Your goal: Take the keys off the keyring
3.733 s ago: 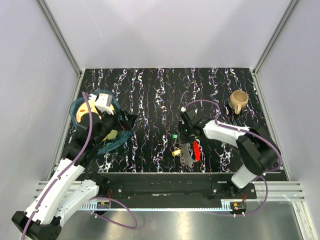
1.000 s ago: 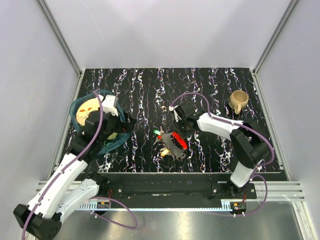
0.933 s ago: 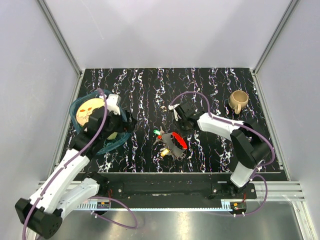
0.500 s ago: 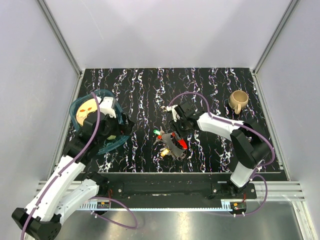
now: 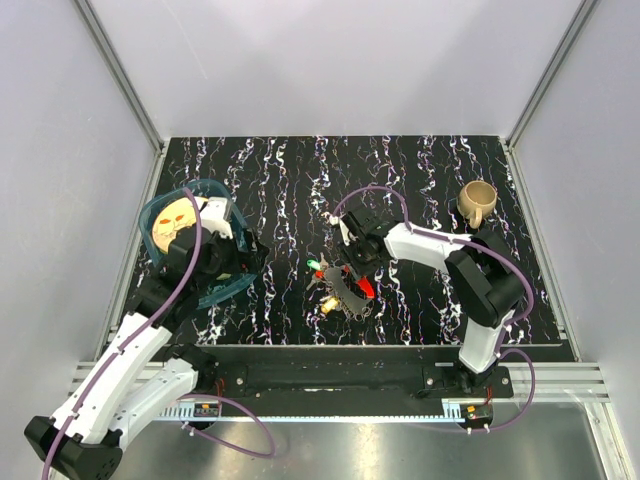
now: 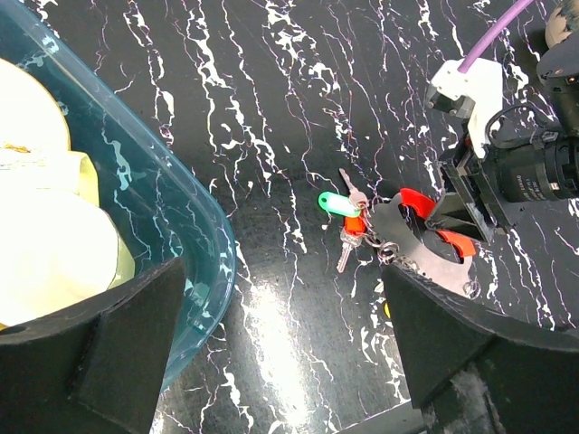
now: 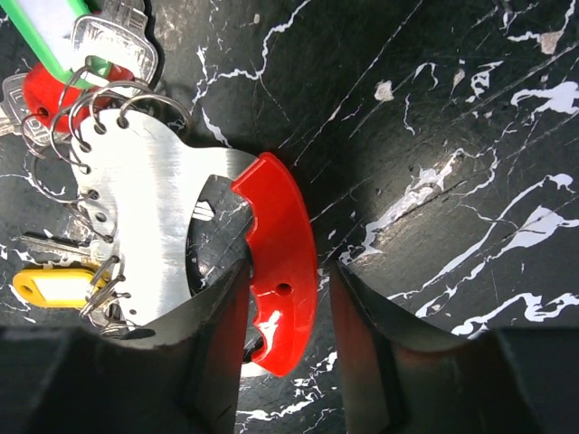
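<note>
Keys [image 7: 113, 41] on keyring [image 7: 154, 208] w/ green tag [image 7: 36, 23]

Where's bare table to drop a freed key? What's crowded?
Free: the back of the table between bowl and mug; the front strip between bowl and keyring. Crowded: the centre, where the right gripper sits over the keyring, keys fanned on its left.

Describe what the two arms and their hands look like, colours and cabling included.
The left arm and right arm have white shells over black joints. A purple cable loops loosely along each. The left hand and right hand are black, with broad, wedge-shaped fingers. A white block sits on the right wrist, where its cable enters.
</note>
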Robot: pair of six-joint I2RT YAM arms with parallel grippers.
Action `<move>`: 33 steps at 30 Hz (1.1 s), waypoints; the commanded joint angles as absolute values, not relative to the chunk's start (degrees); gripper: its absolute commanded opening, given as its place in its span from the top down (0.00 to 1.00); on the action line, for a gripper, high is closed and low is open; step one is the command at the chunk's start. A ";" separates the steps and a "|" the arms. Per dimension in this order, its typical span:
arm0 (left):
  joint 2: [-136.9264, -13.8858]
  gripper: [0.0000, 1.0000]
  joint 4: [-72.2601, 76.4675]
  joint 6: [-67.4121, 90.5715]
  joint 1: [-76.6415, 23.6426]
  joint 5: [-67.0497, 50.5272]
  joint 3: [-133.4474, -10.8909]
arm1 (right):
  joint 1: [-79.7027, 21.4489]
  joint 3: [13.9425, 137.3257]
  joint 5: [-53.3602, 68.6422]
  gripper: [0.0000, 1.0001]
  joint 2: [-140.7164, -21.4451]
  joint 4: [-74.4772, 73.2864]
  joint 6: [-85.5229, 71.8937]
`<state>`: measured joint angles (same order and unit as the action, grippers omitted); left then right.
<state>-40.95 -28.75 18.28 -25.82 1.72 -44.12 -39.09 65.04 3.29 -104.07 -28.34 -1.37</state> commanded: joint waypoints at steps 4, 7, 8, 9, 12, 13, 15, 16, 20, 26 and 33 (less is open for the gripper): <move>-40.52 0.07 -25.67 17.85 -25.75 1.06 -43.86 | -39.99 66.71 0.35 0.59 -105.03 -28.30 -2.20; -40.61 0.07 -25.49 17.66 -25.75 0.18 -43.95 | -40.87 66.36 -1.67 0.64 -105.12 -27.16 -1.94; -40.61 0.07 -25.40 17.84 -25.75 0.26 -44.12 | -41.39 66.27 -2.19 0.65 -105.12 -26.81 -1.67; -40.87 0.08 -25.23 18.02 -25.75 0.26 -44.03 | -41.74 66.10 -2.89 0.66 -105.03 -25.76 -1.23; -43.40 0.09 -25.48 18.11 -25.23 -2.17 -44.56 | -42.54 65.13 -3.95 0.71 -104.42 -23.22 -0.26; -44.64 0.11 -25.84 18.45 -24.88 -4.55 -44.91 | -42.63 64.60 -3.96 0.73 -104.15 -22.51 2.17; -48.58 0.14 -26.89 19.51 -23.39 -8.15 -46.40 | -42.80 63.81 -3.34 0.74 -102.75 -19.27 3.68; -49.39 0.16 -26.98 19.69 -22.77 -9.91 -46.93 | -42.89 62.85 -3.17 0.75 -102.31 -18.12 4.91; -51.59 0.16 -26.46 20.57 -20.13 -15.64 -48.78 | -42.89 61.00 -3.95 0.77 -99.06 -13.28 6.59; -55.53 0.16 -22.42 18.38 -16.53 -23.09 -48.43 | -43.15 52.93 -3.60 0.77 -93.53 -0.55 9.14; -63.26 0.18 -11.53 15.04 -16.52 -32.51 -47.02 | -43.86 46.41 -4.48 0.77 -88.60 10.27 12.30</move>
<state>-59.46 -20.91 17.93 -16.64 -24.43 -46.30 -42.76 47.62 -3.01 -92.64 0.19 9.30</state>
